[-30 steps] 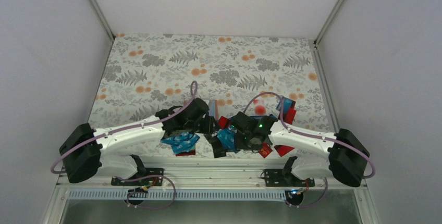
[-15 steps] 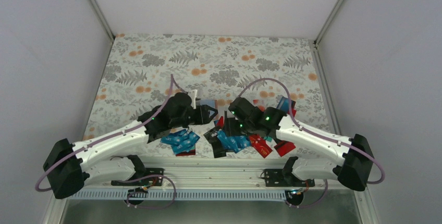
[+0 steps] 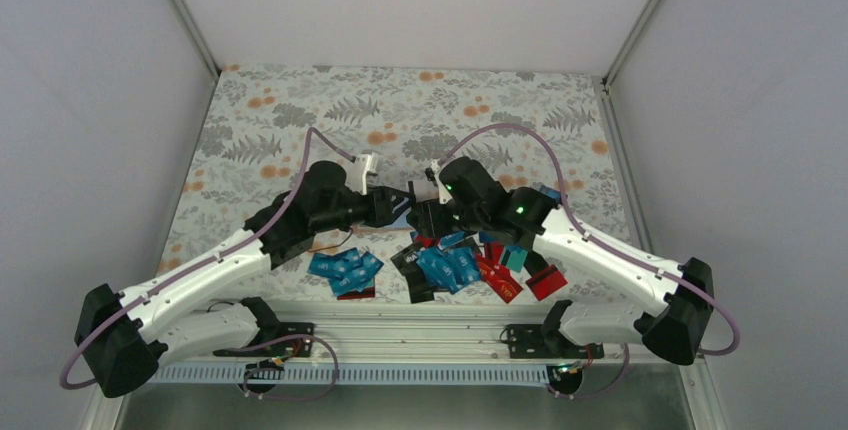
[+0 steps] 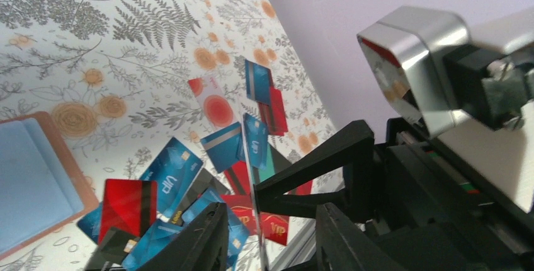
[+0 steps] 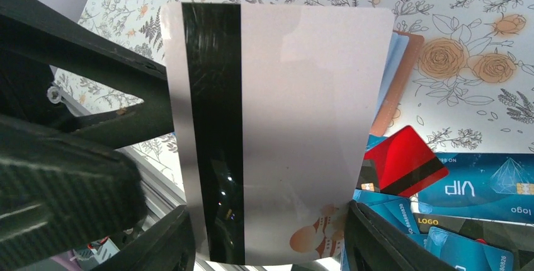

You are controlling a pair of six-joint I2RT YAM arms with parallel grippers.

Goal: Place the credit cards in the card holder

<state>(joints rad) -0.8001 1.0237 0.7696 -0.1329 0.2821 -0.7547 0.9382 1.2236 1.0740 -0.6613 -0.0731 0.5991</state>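
Bright, even, diffuse light; soft shadows; sheen on white card [image 5: 296,126] stripe; wrist-view foreground blurred.

A robotics lab test cell: plain pale walls [image 3: 90,150] close in left, right and beyond the jaws, metal frame rails [image 3: 183,12] run up the corners, a floral cloth [image 3: 400,110] spreads out beneath them, and two cabled arms [image 3: 200,272] bolt to a metal base rail [image 3: 420,315] behind them
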